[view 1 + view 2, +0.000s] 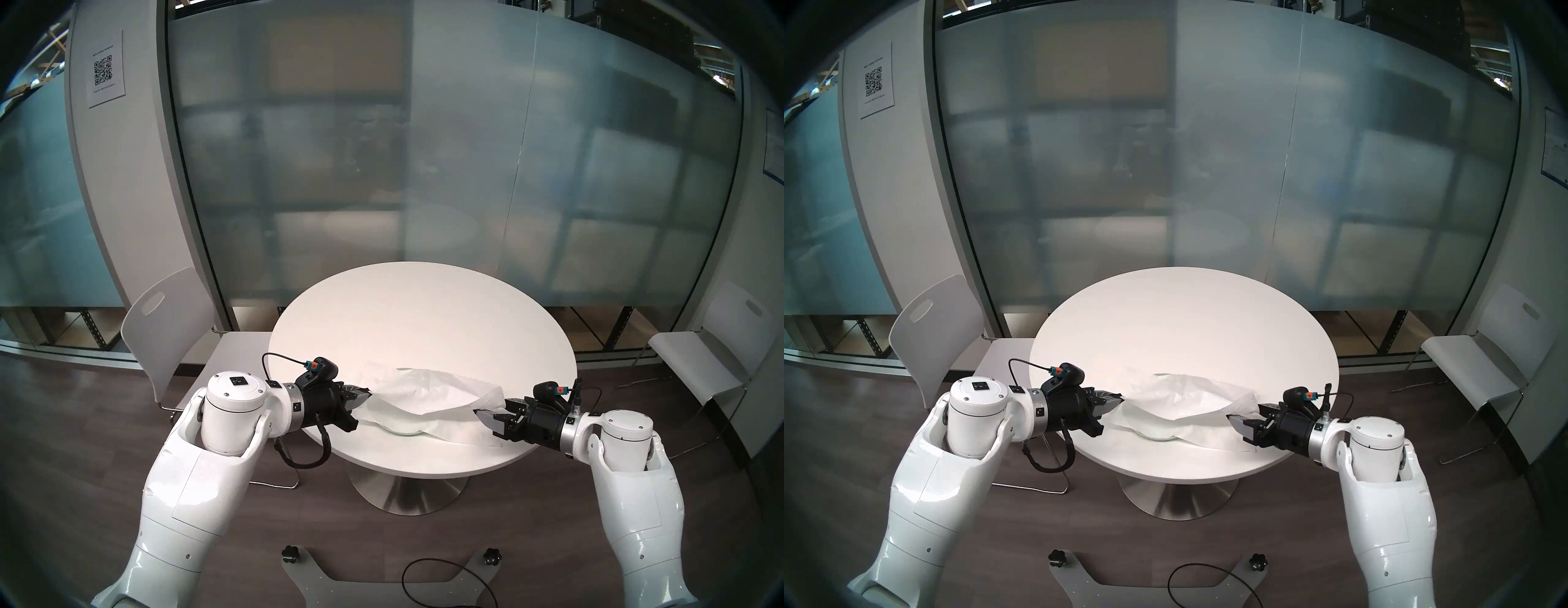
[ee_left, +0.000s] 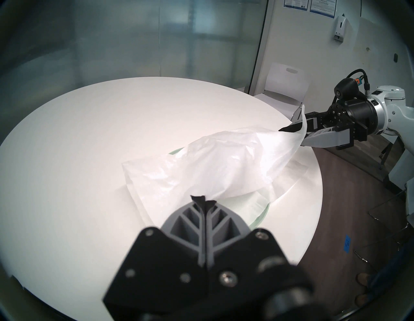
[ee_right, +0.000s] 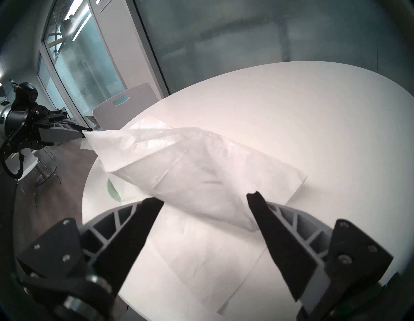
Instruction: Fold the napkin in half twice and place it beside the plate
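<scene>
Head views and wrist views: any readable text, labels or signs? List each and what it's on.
No text can be read.
QR-code sheet on the white wall panel: code visible, its small print lines too blurred.
Blue-bordered notice on the right wall: too small.
Two posters on the far wall, left wrist view: cut off and blurred.
Blue tape on the floor: dark marks, illegible.
Napkin, plate, table: no markings.

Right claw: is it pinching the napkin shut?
No, the right claw stands wide open in its wrist view, with the napkin lying loose between its fingers, not squeezed.
</scene>
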Robot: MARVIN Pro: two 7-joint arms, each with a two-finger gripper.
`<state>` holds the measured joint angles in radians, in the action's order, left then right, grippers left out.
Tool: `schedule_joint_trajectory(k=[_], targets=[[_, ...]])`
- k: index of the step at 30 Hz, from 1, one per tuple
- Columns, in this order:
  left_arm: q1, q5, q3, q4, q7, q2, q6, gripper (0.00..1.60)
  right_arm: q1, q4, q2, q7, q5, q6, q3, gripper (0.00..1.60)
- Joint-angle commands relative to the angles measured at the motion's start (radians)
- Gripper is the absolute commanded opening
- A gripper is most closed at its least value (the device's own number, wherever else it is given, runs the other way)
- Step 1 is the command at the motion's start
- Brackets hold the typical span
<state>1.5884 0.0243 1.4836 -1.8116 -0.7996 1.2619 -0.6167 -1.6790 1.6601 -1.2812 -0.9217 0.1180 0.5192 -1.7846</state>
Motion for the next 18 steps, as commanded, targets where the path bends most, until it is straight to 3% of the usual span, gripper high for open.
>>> schedule_joint_trajectory(k=[1,7,18], targets=[[-0.010,0.001,-0.001,-0.012,-0.004,-0.001,0.006,0.00,-0.010,0.046,0.012,-0.005,0.001,0.005,-0.012,1.47],[-0.018,0.000,-0.002,0.004,-0.006,-0.003,0.010,0.00,-0.024,0.066,0.016,-0.004,0.002,0.017,-0.035,1.57],[-0.023,0.000,-0.001,0.016,-0.009,0.000,0.016,0.00,-0.012,0.072,0.004,0.013,0.011,0.025,-0.080,1.56]])
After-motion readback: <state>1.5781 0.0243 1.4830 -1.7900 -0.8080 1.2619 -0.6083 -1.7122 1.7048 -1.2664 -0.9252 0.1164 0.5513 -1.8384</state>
